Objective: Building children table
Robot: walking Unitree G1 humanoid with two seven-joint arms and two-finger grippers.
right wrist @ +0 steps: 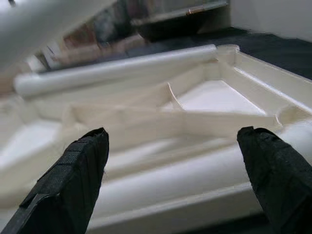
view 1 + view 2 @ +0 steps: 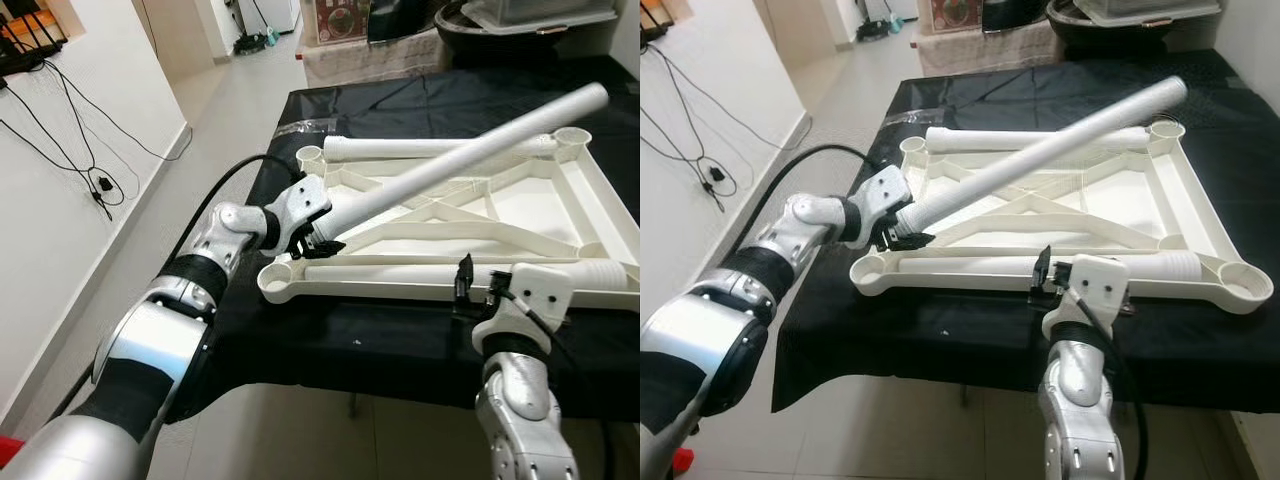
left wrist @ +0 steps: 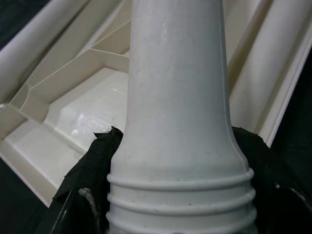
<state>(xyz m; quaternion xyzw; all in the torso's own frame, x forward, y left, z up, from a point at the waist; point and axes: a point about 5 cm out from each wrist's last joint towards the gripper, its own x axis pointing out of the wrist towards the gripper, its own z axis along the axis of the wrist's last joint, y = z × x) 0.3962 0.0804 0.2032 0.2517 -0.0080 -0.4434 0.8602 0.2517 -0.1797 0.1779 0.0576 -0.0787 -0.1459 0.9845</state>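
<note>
Surface: a table draped in black cloth (image 2: 400, 345), its edge hanging toward the robot.
Tabletop: the cream plastic children's tabletop (image 2: 1180, 195) lies upside down on the cloth, ribs up, with round leg sockets at its corners.
Left gripper: the left gripper (image 2: 312, 236) is clamped on the ribbed end of a long white plastic table leg (image 2: 470, 155); black fingers (image 3: 92, 168) press both sides of it (the ridged collar sits right at the jaws).
Held leg: it slants up and away from the jaws, over the tabletop toward its far corner.
Other legs: a second white leg (image 2: 1020, 140) lies along the far rim; a third (image 2: 1175, 265) lies along the near rim, just beyond the right jaws.
Right gripper: the right gripper (image 1: 178, 161) hovers at the near rim, fingers spread, holding nothing.
Room: pale tiled floor (image 2: 190, 170), a white wall (image 2: 70, 200) with black cables (image 2: 85, 150), clutter beyond the table.
</note>
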